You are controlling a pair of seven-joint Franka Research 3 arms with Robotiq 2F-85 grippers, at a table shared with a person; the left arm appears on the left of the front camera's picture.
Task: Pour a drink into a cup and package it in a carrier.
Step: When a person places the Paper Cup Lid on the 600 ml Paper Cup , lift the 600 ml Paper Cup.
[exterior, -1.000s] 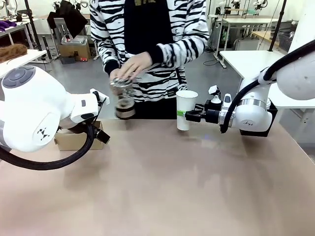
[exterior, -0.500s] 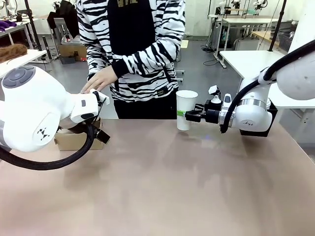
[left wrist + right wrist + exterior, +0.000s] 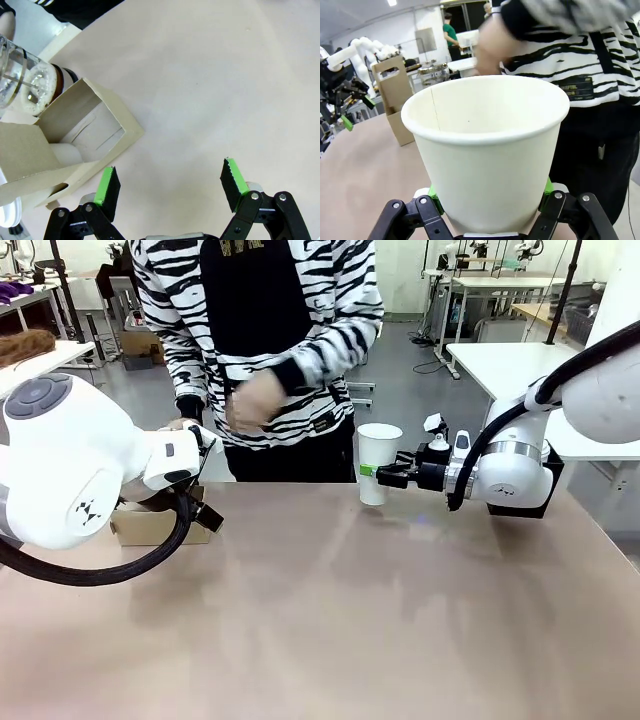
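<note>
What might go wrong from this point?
The right gripper pinches the lidless white paper cup by its sides; once filled, the thin wall might buckle and spill. The person's hand is near that cup and might bump it. The clear glass pot stands close beside the brown cardboard carrier, so the open left gripper might knock one reaching for the other.

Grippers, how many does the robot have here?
2. The left gripper hangs open beside the brown cardboard carrier; the right gripper is shut on the tall white paper cup.
</note>
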